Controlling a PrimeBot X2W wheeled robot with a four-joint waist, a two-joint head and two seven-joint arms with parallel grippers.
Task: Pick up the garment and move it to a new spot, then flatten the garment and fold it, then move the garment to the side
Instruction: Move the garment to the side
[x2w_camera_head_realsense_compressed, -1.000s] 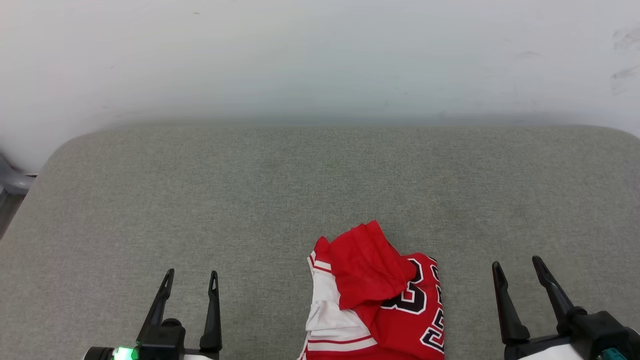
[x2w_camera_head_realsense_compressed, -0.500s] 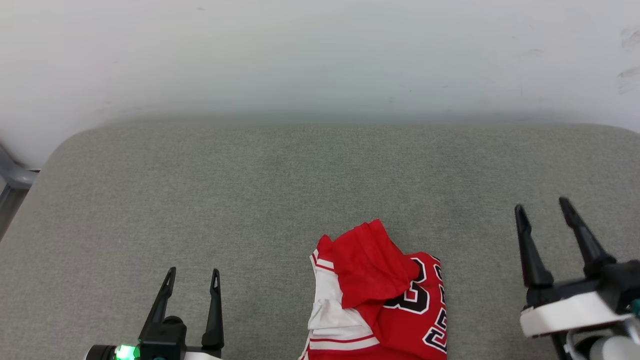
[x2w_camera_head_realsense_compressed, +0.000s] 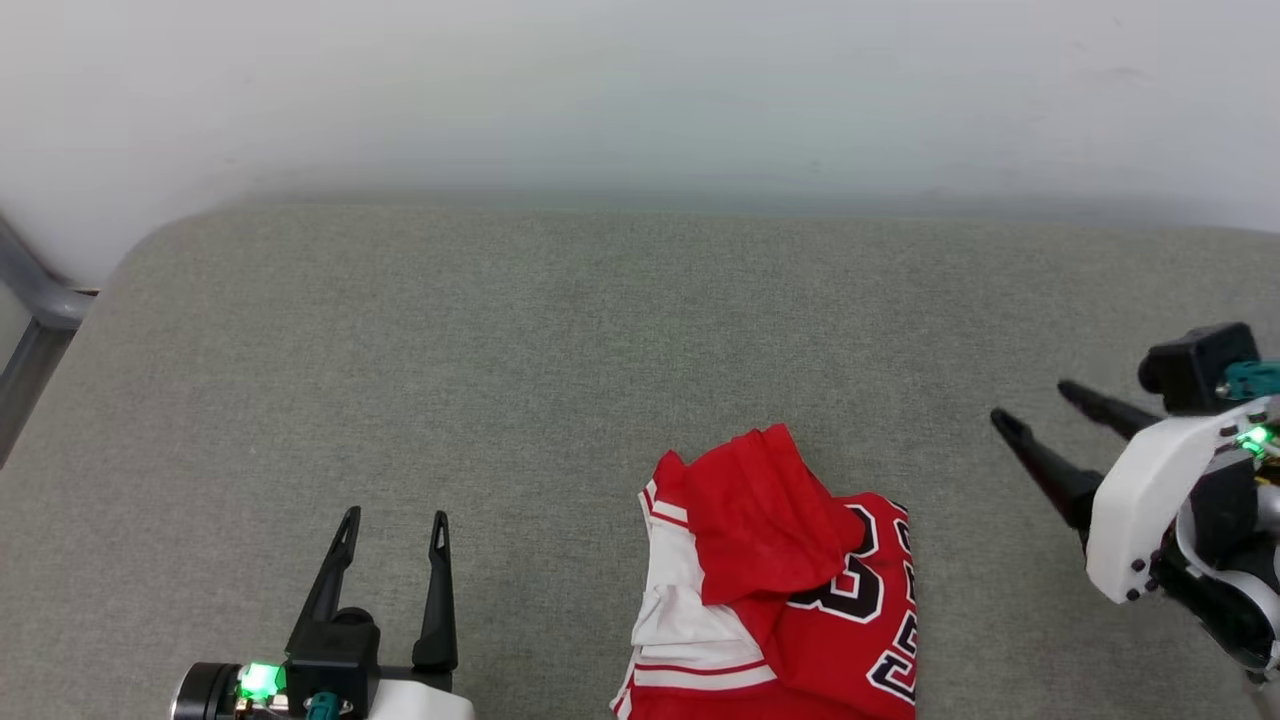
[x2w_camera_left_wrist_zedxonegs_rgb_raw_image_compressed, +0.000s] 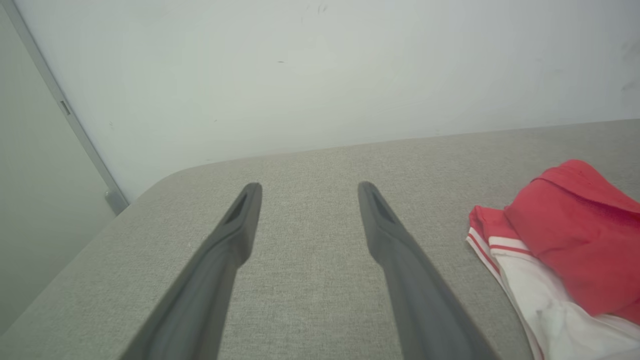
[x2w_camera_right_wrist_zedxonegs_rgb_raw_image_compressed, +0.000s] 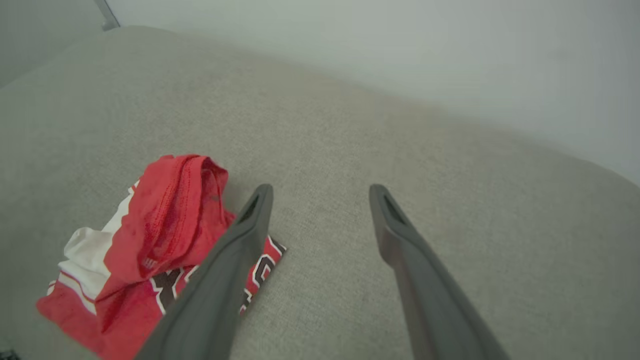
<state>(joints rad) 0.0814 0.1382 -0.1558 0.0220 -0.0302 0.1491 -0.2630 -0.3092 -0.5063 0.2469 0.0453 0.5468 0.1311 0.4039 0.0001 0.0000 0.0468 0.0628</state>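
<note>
The garment (x2w_camera_head_realsense_compressed: 780, 590) lies in a loose heap on the grey cushion (x2w_camera_head_realsense_compressed: 560, 350), in the space between the two pincers and touching neither. A red flap is folded over its top. A white sleeve with thin red stripes faces the left pincer's side, and black numerals edged in white face the right pincer's side. Its near edge runs off the bottom of the head view.

The left pincer (x2w_camera_head_realsense_compressed: 395, 515) stands to the garment's left with bare cushion between them. Its two dark fingers are spread apart, hold nothing and point away from the robot. In its own wrist view the garment (x2w_camera_left_wrist_zedxonegs_rgb_raw_image_compressed: 570, 240) sits off to the right of the right-hand finger, white sleeve nearest, and only cushion shows between the fingertips.

The right pincer (x2w_camera_head_realsense_compressed: 1031, 400) is on the garment's other side, with its fingertips farther from the robot than the garment is. Its fingers are also spread wide and empty. They slant inward, toward the left pincer's side (the white wrist shell behind them carries a small green light). In the right wrist view the garment (x2w_camera_right_wrist_zedxonegs_rgb_raw_image_compressed: 165, 225) lies left of and below the fingertips, and the left-hand finger crosses in front of its numbered corner. The head view shows the two apart.

Beyond both pincers' fingertips the cushion ends at a pale wall (x2w_camera_head_realsense_compressed: 640, 90). A grey metal bar (x2w_camera_head_realsense_compressed: 40, 300) slants past the cushion's rounded corner, outward from the left pincer.
</note>
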